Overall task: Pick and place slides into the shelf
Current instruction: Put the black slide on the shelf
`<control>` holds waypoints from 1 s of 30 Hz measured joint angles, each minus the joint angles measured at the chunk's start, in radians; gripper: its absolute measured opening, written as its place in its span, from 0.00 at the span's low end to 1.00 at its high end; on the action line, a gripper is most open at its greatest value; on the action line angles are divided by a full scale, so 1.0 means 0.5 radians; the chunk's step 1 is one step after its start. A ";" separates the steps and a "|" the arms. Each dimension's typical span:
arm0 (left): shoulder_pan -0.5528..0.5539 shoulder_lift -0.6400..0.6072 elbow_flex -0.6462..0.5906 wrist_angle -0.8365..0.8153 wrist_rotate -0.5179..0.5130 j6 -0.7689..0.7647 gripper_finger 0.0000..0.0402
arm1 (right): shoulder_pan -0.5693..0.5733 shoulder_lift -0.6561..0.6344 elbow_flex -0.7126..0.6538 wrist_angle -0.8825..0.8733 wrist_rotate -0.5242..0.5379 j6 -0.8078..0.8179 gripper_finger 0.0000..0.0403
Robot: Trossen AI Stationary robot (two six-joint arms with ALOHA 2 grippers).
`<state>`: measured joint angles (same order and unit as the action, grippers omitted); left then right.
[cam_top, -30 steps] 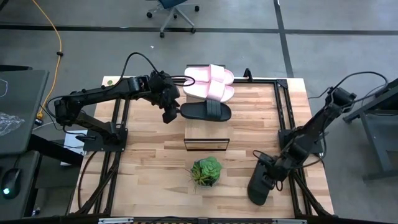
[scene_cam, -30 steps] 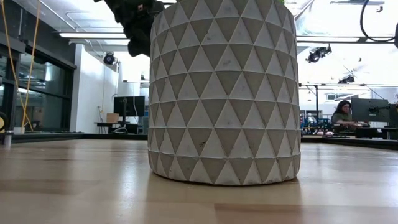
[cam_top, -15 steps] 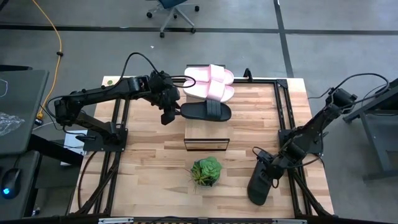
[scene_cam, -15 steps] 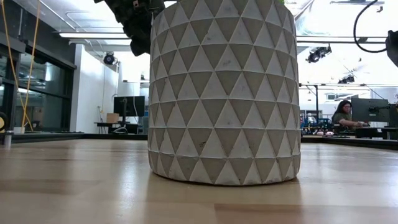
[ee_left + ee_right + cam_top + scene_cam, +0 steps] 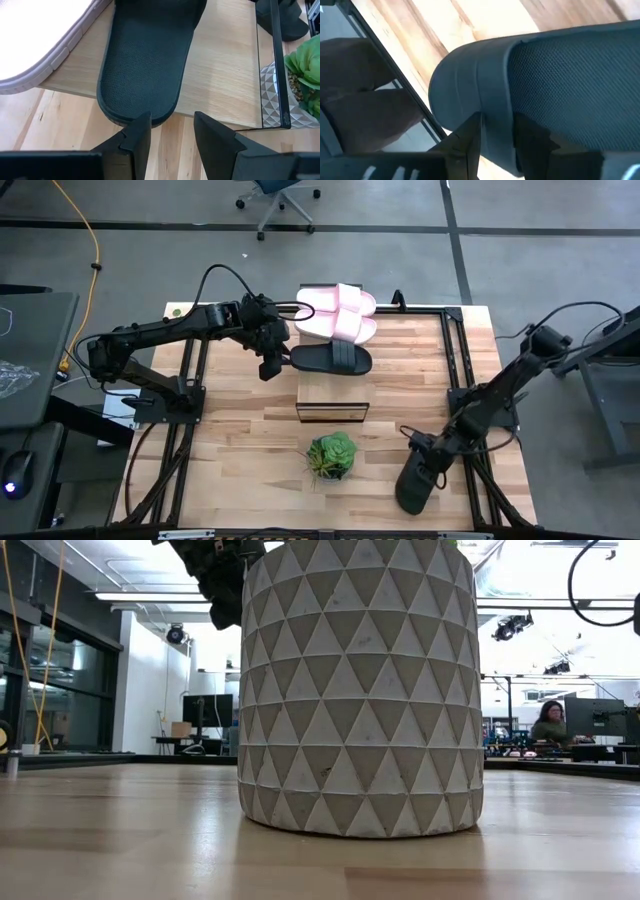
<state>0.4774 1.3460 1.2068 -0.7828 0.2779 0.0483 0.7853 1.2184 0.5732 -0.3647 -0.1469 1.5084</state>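
Note:
Two pale pink slides (image 5: 338, 313) lie side by side on the far end of the light wood shelf (image 5: 332, 395). A black slide (image 5: 333, 359) lies flat on the shelf top just near of them. My left gripper (image 5: 268, 366) is open and level at this slide's left end; its fingers (image 5: 167, 131) stand just off the heel (image 5: 142, 107) and touch nothing. My right gripper (image 5: 427, 451) is shut on the second black slide (image 5: 415, 484) at the table's near right. My right gripper pinches the second black slide's strap between its two fingers, which lie across the edge. The slide stretches from the gripper toward the table's near edge. Whether it is lifted clear of the table, I cannot tell.
A small green plant (image 5: 332, 454) in a grey patterned pot (image 5: 360, 690) stands near of the shelf, between the two arms. Dark frame rails (image 5: 452, 360) run along the table's sides. A person sits at a desk in the room beyond (image 5: 550, 725).
My right gripper has gone a little toward the table's near left, still shut on the black slide, which has shifted with it. My left gripper has kept still.

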 joint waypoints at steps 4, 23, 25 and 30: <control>0.000 0.000 0.000 0.000 0.000 -0.001 0.34 | 0.000 0.085 0.000 0.121 -0.014 -0.013 0.25; 0.000 -0.001 0.000 0.052 0.022 -0.014 0.34 | 0.000 0.001 0.002 0.166 -0.003 0.065 0.01; 0.000 -0.001 0.000 0.069 0.066 -0.035 0.34 | 0.000 -0.049 0.009 0.123 0.016 0.104 0.01; 0.000 -0.001 0.066 0.080 0.165 -0.061 0.34 | 0.000 -0.213 0.183 -0.218 0.143 0.121 0.00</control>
<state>0.4774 1.3457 1.2399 -0.7428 0.3605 0.0177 0.7853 1.1121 0.6646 -0.4736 -0.0756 1.5687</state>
